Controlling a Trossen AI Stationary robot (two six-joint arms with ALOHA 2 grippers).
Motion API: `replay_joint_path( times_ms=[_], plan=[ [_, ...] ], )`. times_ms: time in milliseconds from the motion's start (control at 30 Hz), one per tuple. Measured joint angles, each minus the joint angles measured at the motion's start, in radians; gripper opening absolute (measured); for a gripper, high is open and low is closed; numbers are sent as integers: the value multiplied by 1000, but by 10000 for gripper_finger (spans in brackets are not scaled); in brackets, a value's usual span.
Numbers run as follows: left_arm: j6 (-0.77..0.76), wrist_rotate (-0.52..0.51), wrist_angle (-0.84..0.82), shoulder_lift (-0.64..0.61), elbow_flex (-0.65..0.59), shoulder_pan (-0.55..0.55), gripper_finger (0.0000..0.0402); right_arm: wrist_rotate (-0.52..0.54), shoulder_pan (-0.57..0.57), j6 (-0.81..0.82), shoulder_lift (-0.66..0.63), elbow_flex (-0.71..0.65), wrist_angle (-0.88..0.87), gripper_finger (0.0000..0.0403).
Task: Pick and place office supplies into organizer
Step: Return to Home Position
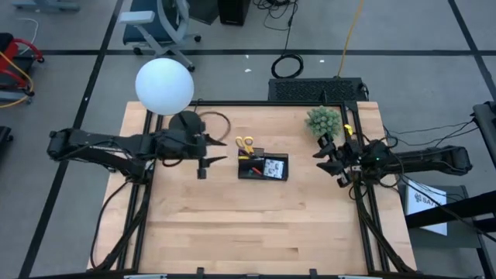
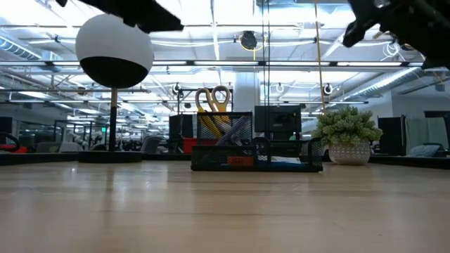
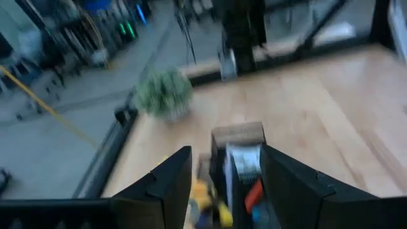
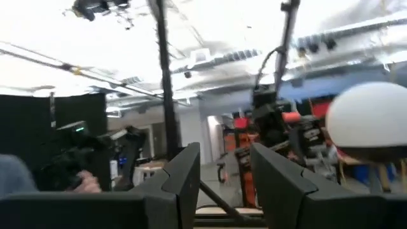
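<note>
Spread and empty, your left gripper (image 3: pixel 226 156) hangs near the organizer (image 1: pixel 263 167) at mid-table; your right gripper (image 1: pixel 321 149), jaws also apart, hovers by the plant (image 1: pixel 323 120); yellow-handled scissors (image 1: pixel 245 143) stand in the back compartment; judge them light, stiff and slick; pinch just below the loops.

A robotics lab in an open industrial hall: a framed wooden tabletop (image 1: pixel 256 225) on grey floor (image 1: pixel 403 46), loose cables (image 1: pixel 288 65), a rolling office chair (image 1: pixel 159 23), exposed ceiling pipes (image 2: pixel 63 65) and strip lights (image 2: pixel 225 10) overhead
</note>
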Motion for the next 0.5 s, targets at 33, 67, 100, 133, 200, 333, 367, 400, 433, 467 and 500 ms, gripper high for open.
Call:
replay_joint_path(
  times_ms=[33, 67, 100, 133, 200, 333, 367, 400, 433, 467, 500],
  plan=[
    [4, 6, 39, -20, -22, 2, 191, -12, 5, -11, -11, -3, 0, 130],
    [11, 9, 63, -46, -48, 2, 191, -16, 11, -25, -15, -2, 8, 130],
    [16, 12, 89, -71, -74, 2, 191, -16, 16, -37, -27, -3, 11, 130],
    [15, 16, 130, -89, -93, 2, 191, -16, 20, -44, -43, -9, 11, 130],
    [2, 16, 192, -134, -134, 8, 191, -16, 27, -56, -60, -13, 12, 130],
    [-31, 33, 211, -203, -196, 25, 191, -14, 28, -59, -92, -36, 32, 130],
    [-35, 35, 204, -220, -212, 29, 191, -13, 28, -62, -98, -44, 48, 130],
    [-38, 37, 221, -231, -226, 29, 191, -17, 28, -68, -108, -58, 63, 130],
    [-40, 37, 243, -246, -242, 29, 191, -15, 28, -70, -111, -67, 95, 130],
    [-40, 37, 257, -267, -262, 29, 191, -14, 28, -72, -113, -80, 132, 130],
    [-40, 37, 274, -287, -282, 29, 191, -16, 28, -73, -120, -95, 158, 130]
  ],
)
